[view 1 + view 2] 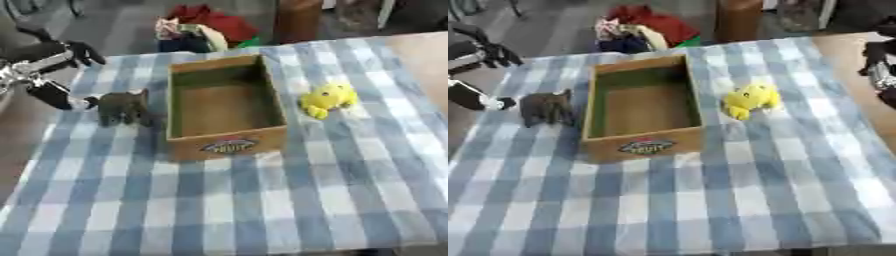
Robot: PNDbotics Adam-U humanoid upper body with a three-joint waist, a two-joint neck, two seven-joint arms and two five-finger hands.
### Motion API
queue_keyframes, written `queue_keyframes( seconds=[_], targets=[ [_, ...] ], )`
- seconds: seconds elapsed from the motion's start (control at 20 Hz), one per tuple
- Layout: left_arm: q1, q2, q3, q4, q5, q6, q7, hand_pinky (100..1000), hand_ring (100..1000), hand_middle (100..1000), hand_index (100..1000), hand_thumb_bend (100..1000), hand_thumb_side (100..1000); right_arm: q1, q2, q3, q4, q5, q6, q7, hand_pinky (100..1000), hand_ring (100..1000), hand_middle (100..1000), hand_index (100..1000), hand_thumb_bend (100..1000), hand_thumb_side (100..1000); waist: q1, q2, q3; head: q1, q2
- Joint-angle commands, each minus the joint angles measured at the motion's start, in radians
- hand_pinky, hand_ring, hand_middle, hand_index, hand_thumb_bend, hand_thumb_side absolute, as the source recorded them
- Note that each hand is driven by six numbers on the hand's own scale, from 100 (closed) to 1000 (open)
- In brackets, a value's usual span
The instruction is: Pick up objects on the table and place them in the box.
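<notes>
Table (262, 210): blue-and-white checked cloth, bare wood at the right edge.
Box (226, 145): open wooden crate, mid-table, nothing visible inside.
Left hand (61, 75): at the table's left edge, fingers spread apart, just beside the grey toy.
Right hand (881, 70): cut off at right edge; fingers unreadable.
Grey toy (122, 107): left of box, blurred.
Yellow toy (328, 98): right of box.
Cloth heap (206, 27): beyond the table.

Grey toy (122, 107), perhaps elephant; yellow toy (328, 98) flank box (226, 141).

Blue-and-white checked tablecloth (262, 200) covering the table; beyond its far edge, grey floor (122, 25), a heap of coloured cloth (206, 27), and a brown post (299, 20).
</notes>
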Motion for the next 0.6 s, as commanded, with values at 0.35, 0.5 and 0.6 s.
queue_keyframes(
  seconds=[0.35, 0.5, 0.6],
  targets=[
    [-0.026, 0.014, 0.004, 0.004, -0.016, 0.000, -0.002, 812, 847, 857, 875, 443, 158, -0.011, -0.020, -0.003, -0.011, 0.000, -0.002, 0.003, 617, 844, 594, 851, 100, 329, -0.004, -0.013, 0.001, -0.001, -0.011],
    [-0.032, 0.005, 0.001, 0.018, -0.037, 0.005, -0.003, 813, 849, 864, 880, 465, 184, -0.011, -0.020, -0.003, -0.011, 0.000, -0.001, 0.004, 617, 844, 594, 851, 100, 329, -0.004, -0.013, 0.001, -0.001, -0.011],
    [-0.038, -0.006, -0.001, 0.035, -0.056, 0.010, -0.002, 812, 848, 864, 882, 474, 191, -0.011, -0.020, -0.002, -0.010, 0.000, -0.001, 0.004, 617, 844, 594, 851, 100, 328, -0.005, -0.013, 0.000, -0.001, -0.010]
  ],
)
